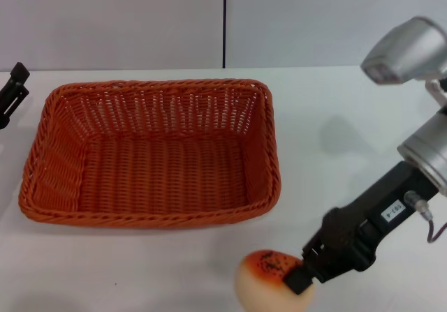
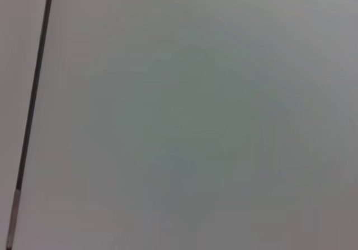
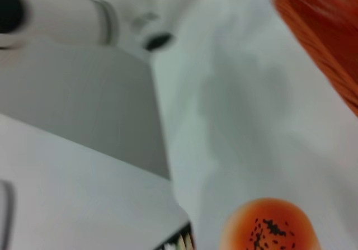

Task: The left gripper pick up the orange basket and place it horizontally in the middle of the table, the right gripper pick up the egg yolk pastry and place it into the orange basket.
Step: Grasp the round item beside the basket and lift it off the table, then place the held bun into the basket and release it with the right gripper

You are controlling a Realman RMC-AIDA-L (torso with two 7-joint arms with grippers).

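The orange basket (image 1: 150, 218) lies lengthwise in the middle of the white table (image 1: 335, 137), upright and with nothing in it. My right gripper (image 1: 299, 281) is near the front edge, right of the basket's front corner, shut on the egg yolk pastry (image 1: 264, 278), whose sesame-dotted orange top faces up. The right wrist view shows the pastry (image 3: 269, 227) close by and a blurred corner of the basket (image 3: 324, 32) farther off. My left gripper (image 1: 12, 92) sits at the table's far left edge, apart from the basket.
A grey wall with a dark vertical seam (image 1: 224, 22) stands behind the table. The left wrist view shows only a plain grey surface with a dark line (image 2: 31, 116). Bare tabletop lies between the basket and the right arm.
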